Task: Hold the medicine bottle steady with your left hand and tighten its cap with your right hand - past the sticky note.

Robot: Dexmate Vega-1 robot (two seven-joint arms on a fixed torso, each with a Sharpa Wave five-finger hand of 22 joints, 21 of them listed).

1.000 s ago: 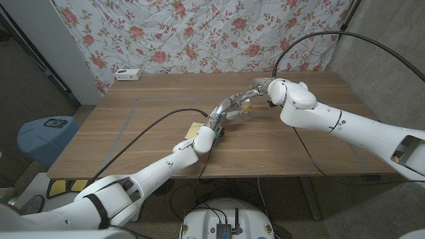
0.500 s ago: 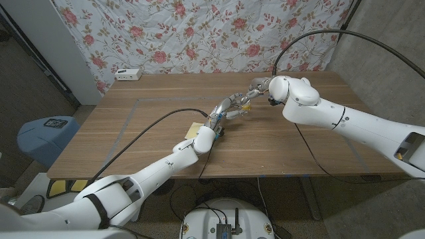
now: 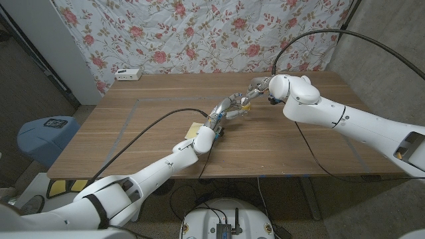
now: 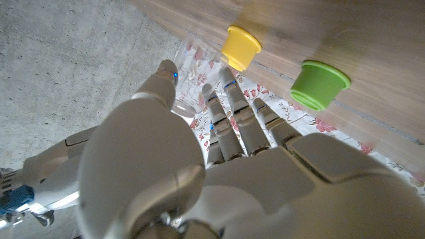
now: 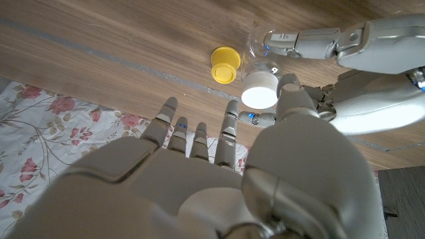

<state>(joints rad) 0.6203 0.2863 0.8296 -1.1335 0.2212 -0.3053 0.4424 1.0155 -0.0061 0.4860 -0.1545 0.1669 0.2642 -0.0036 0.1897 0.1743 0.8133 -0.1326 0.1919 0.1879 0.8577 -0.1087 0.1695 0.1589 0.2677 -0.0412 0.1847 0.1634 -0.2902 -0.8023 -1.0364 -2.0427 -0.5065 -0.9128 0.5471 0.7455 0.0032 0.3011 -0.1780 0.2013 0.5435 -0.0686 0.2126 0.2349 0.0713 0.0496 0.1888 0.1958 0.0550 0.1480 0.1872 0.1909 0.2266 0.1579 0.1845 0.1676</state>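
**Bottle held, cap under the right hand, tightening not yet shown as finished**

The medicine bottle (image 5: 260, 50) is held up over the middle of the table (image 3: 133, 133), nearer its far edge, beyond the sticky note (image 3: 194, 129) that lies by the left forearm. The left hand (image 3: 227, 109) has its fingers around the clear body of the bottle, which I judge to be a holding grip, so the steadying half of the task looks in place. The right hand (image 3: 259, 87) reaches in from the far right side; in the right wrist view its thumb lies against the white cap (image 5: 259, 90) while its other fingers are spread and off it. The cap is not pinched. A yellow cup (image 4: 240, 46) and a green cup (image 4: 320, 83) stand mouth-down on the table beyond the bottle, apart from both hands. What seems left is the gripping and turning of the cap until snug; nothing shows how tight it sits.
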